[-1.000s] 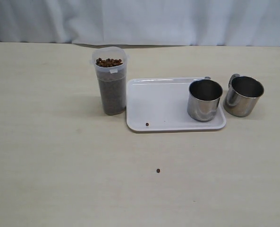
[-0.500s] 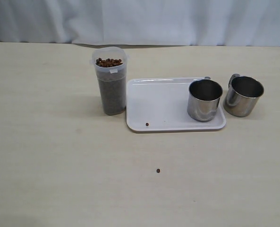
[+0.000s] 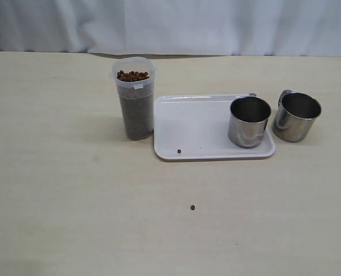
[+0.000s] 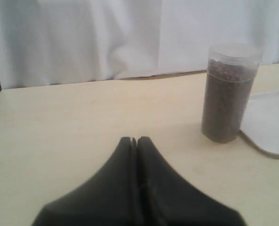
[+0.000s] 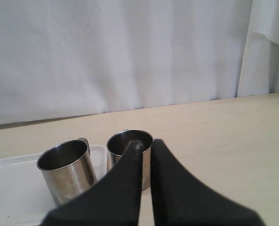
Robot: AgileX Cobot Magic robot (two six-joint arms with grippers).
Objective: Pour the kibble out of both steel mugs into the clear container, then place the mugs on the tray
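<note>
My left gripper [image 4: 134,139] is pinched shut with the fingers pressed together and nothing in it, sitting high over bare table [image 3: 72,190]. My right gripper [image 5: 146,142] is closed too, only a thin slit between the fingers, and empty. Past the left gripper stands the container [image 4: 228,94], upright and packed with kibble [image 3: 132,75] up to near the rim. In the exterior view the container [image 3: 134,98] is just beside the left end of the tray [image 3: 199,123]. I can't tell if they touch. Past the right gripper are both mugs, upright and looking empty. The first mug [image 3: 249,122] is on the tray's right end. The second mug [image 3: 297,117] is on the table just off that end, close to the first, handle facing the back. One loose pellet [image 3: 179,152] lies on the tray near its front edge, and another stray pellet [image 3: 192,207] is on the table, well in front of the tray. A white curtain [image 3: 216,23] hangs behind.
</note>
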